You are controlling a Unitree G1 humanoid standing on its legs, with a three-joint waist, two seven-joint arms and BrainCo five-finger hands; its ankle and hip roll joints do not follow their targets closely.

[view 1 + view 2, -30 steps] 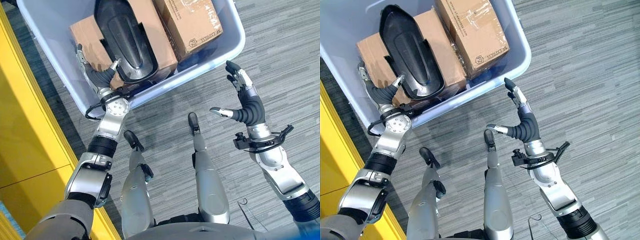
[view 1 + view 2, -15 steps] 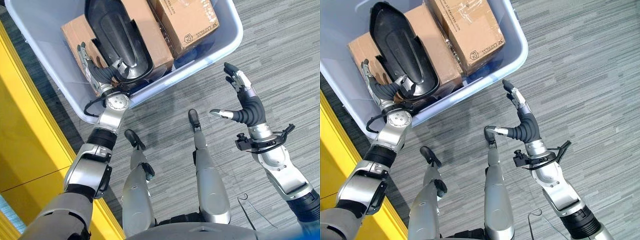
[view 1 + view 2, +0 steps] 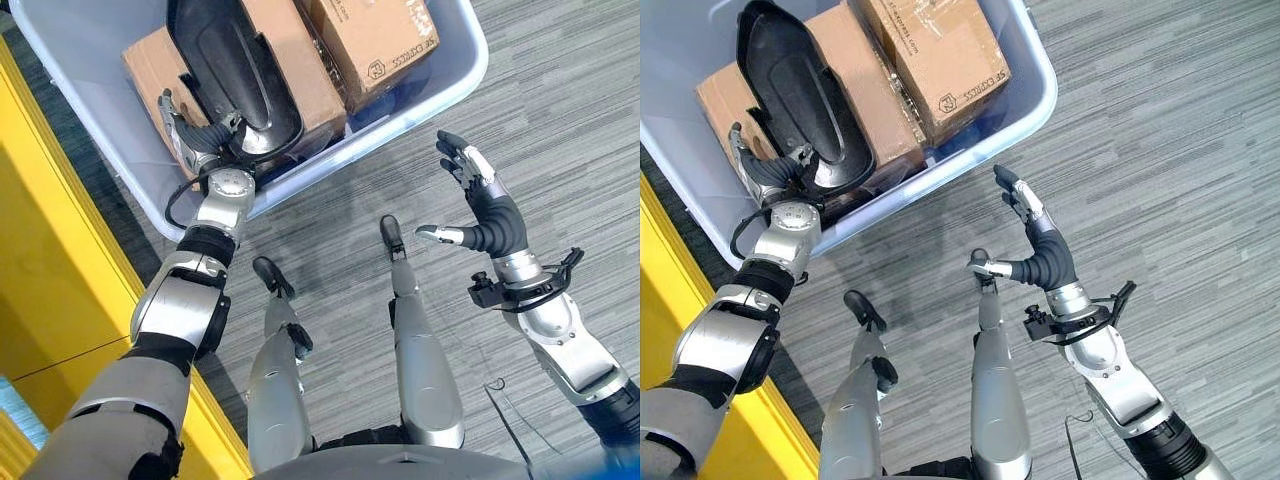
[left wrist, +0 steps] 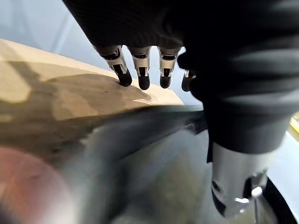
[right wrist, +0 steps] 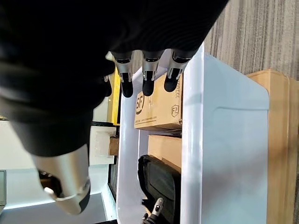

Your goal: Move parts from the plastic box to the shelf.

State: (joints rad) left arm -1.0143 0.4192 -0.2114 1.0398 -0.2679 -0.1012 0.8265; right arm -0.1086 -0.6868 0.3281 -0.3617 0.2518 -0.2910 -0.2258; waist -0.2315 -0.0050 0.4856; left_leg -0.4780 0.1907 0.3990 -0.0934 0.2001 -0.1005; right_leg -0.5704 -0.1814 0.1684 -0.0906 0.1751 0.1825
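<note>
Parts all lie in the plastic box [image 3: 440,85] on the grey floor [image 3: 560,120] ahead of me, so I judge the job barely begun: nothing lifted, nothing carried to the shelf. Nearest me, my right hand [image 3: 487,212] hangs over the floor just outside the box's near rim, fingers [image 5: 147,84] straight and spread, thumb out to the side, holding nothing. Farther on, my left hand [image 3: 195,140] is inside the box at its near wall, fingers [image 4: 140,77] lying fairly straight against the long cardboard box [image 3: 285,60], thumb at the lip of the black moulded part [image 3: 225,65] that lies on top of it; I am touching, not yet gripping. Beyond sits a second cardboard box [image 3: 375,35], and the yellow panel [image 3: 50,240] runs along my left. Compared with a second ago, my left hand has pushed deeper in, closer under the black part, and my right hand has drifted a little to the left, still open.
</note>
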